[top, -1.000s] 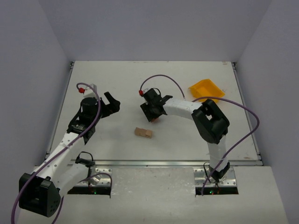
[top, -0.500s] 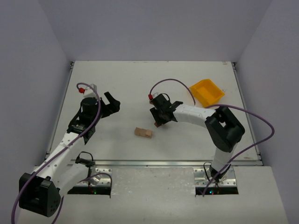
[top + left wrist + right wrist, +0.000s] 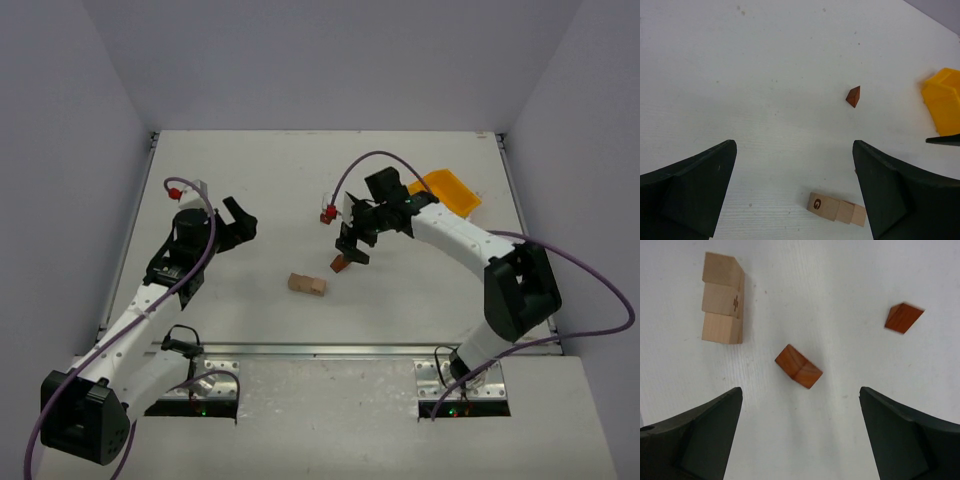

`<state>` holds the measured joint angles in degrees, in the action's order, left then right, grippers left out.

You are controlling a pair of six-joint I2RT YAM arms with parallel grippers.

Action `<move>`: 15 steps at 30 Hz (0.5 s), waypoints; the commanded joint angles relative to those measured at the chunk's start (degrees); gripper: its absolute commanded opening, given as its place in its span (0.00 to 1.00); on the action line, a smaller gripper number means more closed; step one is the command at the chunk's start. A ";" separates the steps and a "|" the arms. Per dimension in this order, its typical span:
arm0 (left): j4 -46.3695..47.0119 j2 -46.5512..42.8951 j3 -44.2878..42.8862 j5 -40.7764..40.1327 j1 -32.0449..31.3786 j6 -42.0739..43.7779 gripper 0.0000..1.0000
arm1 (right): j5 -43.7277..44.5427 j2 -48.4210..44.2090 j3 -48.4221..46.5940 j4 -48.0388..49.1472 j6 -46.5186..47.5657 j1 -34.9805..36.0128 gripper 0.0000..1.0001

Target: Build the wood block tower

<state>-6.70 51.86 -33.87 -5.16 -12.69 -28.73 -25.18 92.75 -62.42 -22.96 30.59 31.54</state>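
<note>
— Progress on the wood block tower (image 3: pixel 308 285): how much can be counted as done?

— Very little, it is judged. No upright stack is seen. Three pale blocks (image 3: pixel 722 299) are laid end to end, touching, flat on the surface (image 3: pixel 260 180). Whether they are meant as a base cannot be told.

— And the darker pieces?

— A reddish-brown block (image 3: pixel 798 366) is found lying near the pale row but apart from it. A second reddish-brown piece (image 3: pixel 903 317) is set further off, clear of both. Neither is stacked on anything.

— Is anything held?

— Nothing. The right fingers (image 3: pixel 695 440) are spread wide above the reddish-brown block, which is seen just ahead of the gap, untouched. The left fingers (image 3: pixel 685 190) are positioned well to the side, spread equally wide and empty.

— What is left?

— Nearly all of it, it is judged: the loose pieces are not yet gathered or stacked. The yellow bin (image 3: pixel 448 190) is seen at the far right.
</note>
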 commanded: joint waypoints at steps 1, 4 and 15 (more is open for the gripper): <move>0.73 0.11 -1.78 -1.68 -0.06 0.69 1.00 | -16.19 5.16 -12.59 -21.67 30.31 -1.39 0.99; 0.46 0.53 -1.99 -2.99 -0.06 0.69 1.00 | -13.24 10.35 -20.25 -29.88 39.11 -1.30 0.99; -0.16 5.90 -3.45 -5.97 -0.06 0.91 1.00 | -8.61 17.47 -22.38 -36.55 55.14 -0.60 0.98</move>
<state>-7.46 56.71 -34.52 -8.88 -12.69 -28.51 -34.33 107.98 -81.63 -56.69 78.83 30.34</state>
